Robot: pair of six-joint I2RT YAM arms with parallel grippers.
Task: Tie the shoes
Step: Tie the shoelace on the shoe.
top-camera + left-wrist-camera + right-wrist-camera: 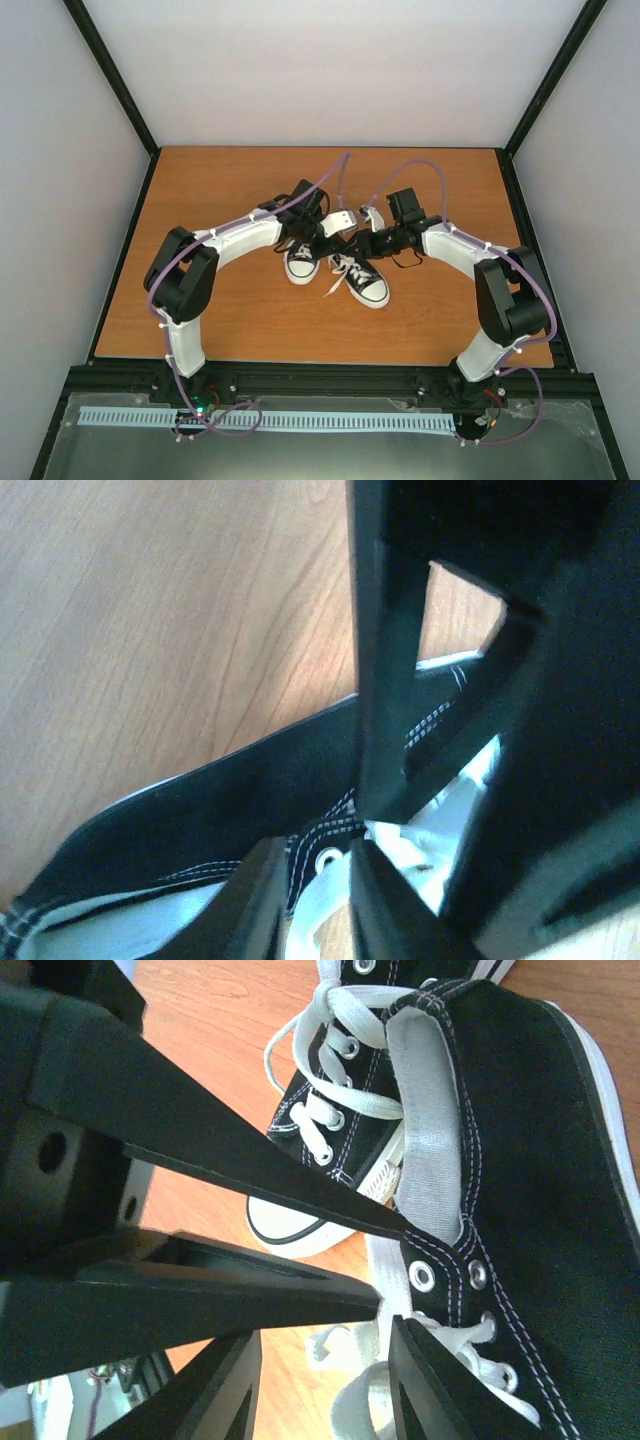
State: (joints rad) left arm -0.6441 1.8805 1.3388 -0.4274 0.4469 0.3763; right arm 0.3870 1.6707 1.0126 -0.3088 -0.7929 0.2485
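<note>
Two small black canvas low-top shoes with white rubber toe caps lie just beside each other in the middle of the brown wooden table (220, 200), toes toward my bases. They are the left-hand shoe (301, 264) and the right-hand shoe (366, 283). I judge that this placing puts both open collars within reach of both arms.

Each shoe carries one flat white lace, so there are two laces. The left-hand shoe's lace (345, 1100) runs crisscross through its eyelets. The right-hand shoe's lace (385, 1285) hangs loose past the collar and piles on the wood. I see a bow on the left-hand shoe only, so the tying looks half done.

Both my grippers crowd the collar of the right-hand shoe, by its top metal eyelets (425, 1277), because that is where the free lace ends come out.

My left gripper (332, 238) has its two fingers only narrowly apart, their tips at the collar edge and the lace. I cannot tell whether they pinch it.

My right gripper (358, 243) holds its two fingers clearly apart with nothing clamped. Loose lace lies beyond the gap, probably so I can take the second strand.

That makes two shoes, two laces, two grippers and four fingers.
</note>
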